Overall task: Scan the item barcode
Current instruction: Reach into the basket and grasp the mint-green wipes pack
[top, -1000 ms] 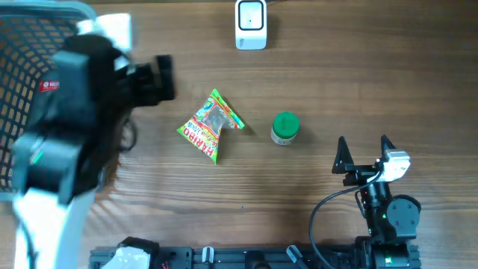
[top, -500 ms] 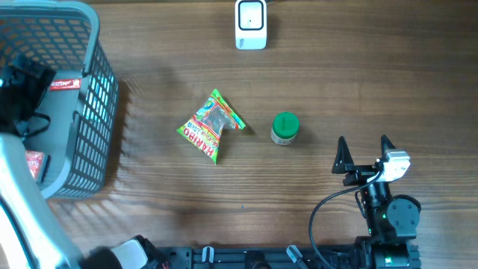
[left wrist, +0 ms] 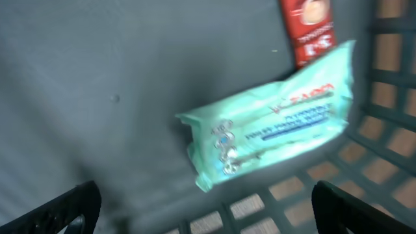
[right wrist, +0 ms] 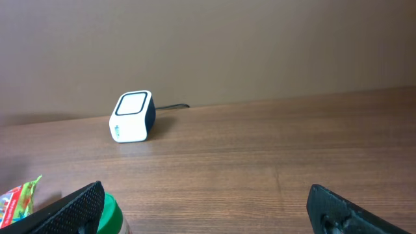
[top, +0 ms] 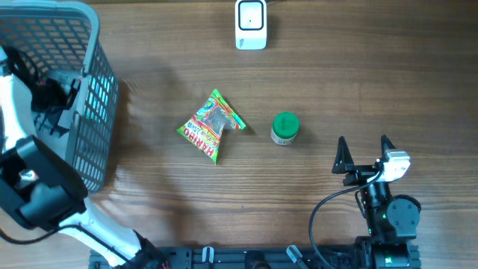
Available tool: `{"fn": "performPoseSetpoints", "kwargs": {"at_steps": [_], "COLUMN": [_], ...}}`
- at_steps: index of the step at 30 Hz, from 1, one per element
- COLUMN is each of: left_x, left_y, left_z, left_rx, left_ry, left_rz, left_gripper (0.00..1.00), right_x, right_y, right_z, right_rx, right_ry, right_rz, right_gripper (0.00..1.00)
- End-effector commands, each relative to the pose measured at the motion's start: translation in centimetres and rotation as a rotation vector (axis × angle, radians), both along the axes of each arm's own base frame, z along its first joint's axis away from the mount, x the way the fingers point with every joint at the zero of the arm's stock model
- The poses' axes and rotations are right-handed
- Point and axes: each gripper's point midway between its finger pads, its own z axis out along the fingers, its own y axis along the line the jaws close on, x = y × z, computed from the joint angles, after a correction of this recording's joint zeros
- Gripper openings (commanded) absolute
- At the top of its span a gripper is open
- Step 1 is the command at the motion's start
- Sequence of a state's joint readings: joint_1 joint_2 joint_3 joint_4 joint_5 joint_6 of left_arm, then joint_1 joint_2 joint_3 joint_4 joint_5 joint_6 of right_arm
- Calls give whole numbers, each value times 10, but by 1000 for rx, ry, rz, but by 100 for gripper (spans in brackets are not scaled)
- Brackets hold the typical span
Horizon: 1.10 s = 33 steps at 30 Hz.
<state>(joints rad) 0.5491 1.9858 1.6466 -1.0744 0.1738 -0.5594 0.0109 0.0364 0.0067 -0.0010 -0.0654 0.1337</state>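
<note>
Table (top: 388,75) is bearing one scanner (top: 251,25), one candy bag (top: 211,125), one green-lidded jar (top: 284,128), one basket (top: 101,104), one wipes pack (left wrist: 273,133), one red packet (left wrist: 307,29).

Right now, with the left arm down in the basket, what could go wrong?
1. The pale green packet lies close along the mesh wall of the basket. The open left jaws could catch the mesh when closing.
2. The red packet sits right against it, so a grip might drag both up.
3. No barcode shows on its upper face, though the view is blurred. It may meet the scanner wrong side out.
</note>
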Motion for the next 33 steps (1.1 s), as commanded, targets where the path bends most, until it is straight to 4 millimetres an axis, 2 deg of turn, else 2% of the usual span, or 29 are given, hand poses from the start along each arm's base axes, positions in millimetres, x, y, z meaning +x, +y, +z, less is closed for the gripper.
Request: {"fn": "performPoseSetpoints", "kwargs": {"at_steps": [1, 5, 9, 11, 12, 13, 14, 16, 17, 20, 22, 24, 26, 29, 31, 33], "left_x": [-2, -3, -2, -2, -1, 1, 2, 3, 3, 1, 1, 1, 3, -3, -11, -31], "left_y": [0, -5, -19, -25, -27, -29, -29, -29, -28, -25, -22, -18, -9, 6, 6, -4], "left_z": [-21, -40, -66, -73, -74, -74, -74, -74, -74, -72, -63, -47, -12, 83, 123, 184], "left_rx": [-18, -17, -11, -11, -9, -7, -5, -3, -2, 3, 22, 42, 85, 204, 262, 351], "left_ry": [34, 32, 23, 23, 20, 18, 13, 10, 10, 5, -14, -42, -106, -277, -360, -488], "left_rz": [3, -5, -34, -49, -54, -60, -63, -63, -62, -71, -105, -106, -98, -57, -45, -37], "left_gripper": [100, 99, 100, 95, 88, 64, 36, 7, 4, 4, 4, 4, 4, 4, 4, 4], "right_x": [0, 0, 0, 0, 0, 0, 0, 0, 0, 0, 0, 0, 0, 0, 0, 0], "right_y": [-2, -2, -2, -2, -2, -2, -2, -2, -2, -2, -2, -2, -2, -2, -2, -2], "right_z": [0, 0, 0, 0, 0, 0, 0, 0, 0, 0, 0, 0, 0, 0, 0, 0], "right_rx": [-2, -2, -2, -2, -2, -2, -2, -2, -2, -2, -2, -2, -2, -2, -2, -2], "right_ry": [-1, -2, -1, -1, -2, -1, -1, -1, -1, -1, -1, -1, -1, -1, -1, -1], "right_rz": [-13, -13, -13, -13, -13, -13, -13, -13, -13, -13, -13, -13, -13, -13, -13, -13], "right_gripper": [100, 100, 100, 100, 100, 100, 100, 100, 100, 100, 100, 100, 100, 100, 100, 100]}}
